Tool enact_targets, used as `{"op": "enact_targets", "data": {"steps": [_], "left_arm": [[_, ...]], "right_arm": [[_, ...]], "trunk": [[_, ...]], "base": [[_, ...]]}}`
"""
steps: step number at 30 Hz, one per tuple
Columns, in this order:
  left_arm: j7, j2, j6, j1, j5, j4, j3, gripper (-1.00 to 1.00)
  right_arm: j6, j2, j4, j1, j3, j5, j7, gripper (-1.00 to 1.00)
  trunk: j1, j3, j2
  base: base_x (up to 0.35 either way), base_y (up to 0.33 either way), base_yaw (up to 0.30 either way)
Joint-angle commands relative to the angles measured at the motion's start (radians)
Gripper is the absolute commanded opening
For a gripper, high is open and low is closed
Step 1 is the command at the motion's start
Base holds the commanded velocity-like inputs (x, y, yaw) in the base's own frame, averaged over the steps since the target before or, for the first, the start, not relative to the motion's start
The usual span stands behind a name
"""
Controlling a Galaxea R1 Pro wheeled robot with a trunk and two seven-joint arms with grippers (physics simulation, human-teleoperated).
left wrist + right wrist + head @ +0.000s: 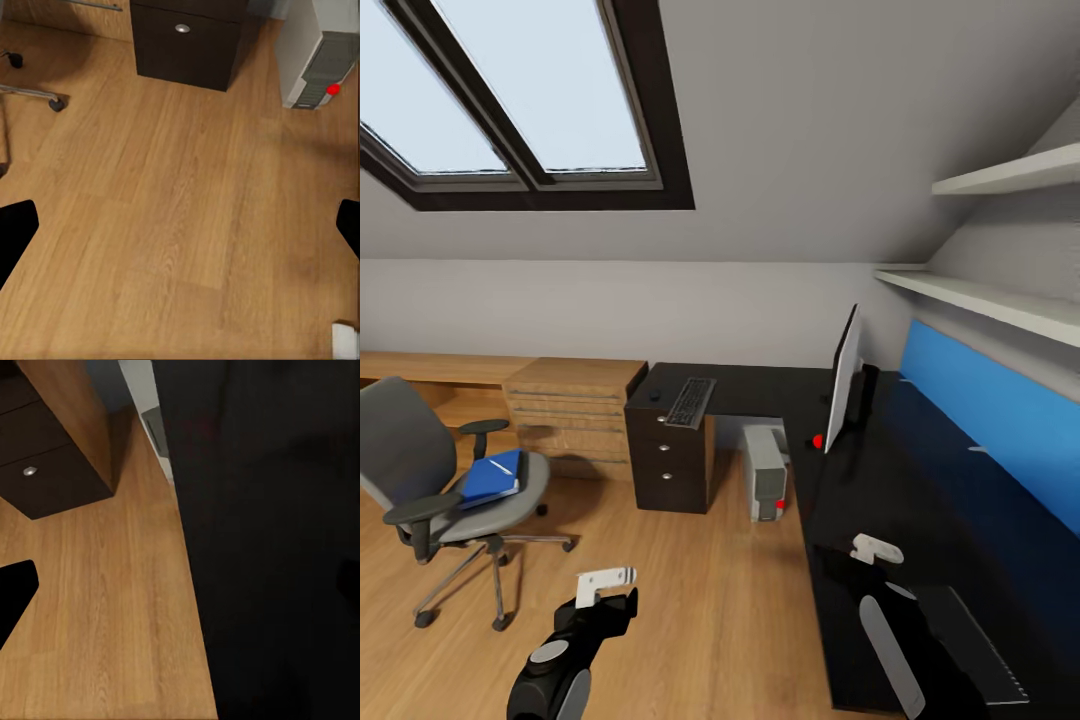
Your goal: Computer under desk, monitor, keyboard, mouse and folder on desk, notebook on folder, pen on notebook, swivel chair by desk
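Attic bedroom: folder [491,478] on chair [435,480] seat, far left of left gripper [606,590], the nearer arm; both grippers empty, spread. Right gripper [875,549] over tabletop [920,480].

Glossy black desk [760,385] with blue back panel [990,420], grey swivel chair [420,470] holding blue folder [490,478], grey-silver computer [765,470] with red dot, dark grey keyboard [690,402], black drawer unit [665,455], honey wood-plank floor [700,600].
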Motion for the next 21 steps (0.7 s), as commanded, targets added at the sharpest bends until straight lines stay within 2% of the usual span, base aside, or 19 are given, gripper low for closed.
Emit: {"op": "enact_targets", "data": {"steps": [1, 9, 21], "left_arm": [[0.009, 0.000, 0.003, -0.001, 0.011, -0.001, -0.001, 1.00], [0.010, 0.000, 0.003, -0.001, 0.011, 0.000, -0.003, 1.00], [0.009, 0.000, 0.003, -0.001, 0.011, 0.000, -0.002, 1.00]], "right_arm": [[0.002, -0.002, -0.002, -0.001, 0.003, -0.010, -0.010, 1.00], [0.000, -0.008, -0.002, -0.001, 0.002, -0.007, -0.011, 1.00], [-0.003, -0.049, 0.005, -0.001, 0.001, -0.004, -0.014, 1.00]], "trunk": [[0.000, -0.002, -0.001], [0.000, -0.002, -0.001], [0.000, -0.002, -0.001]], "base": [[0.000, -0.313, 0.000], [0.000, -0.313, 0.000], [0.000, -0.313, 0.000]]}}
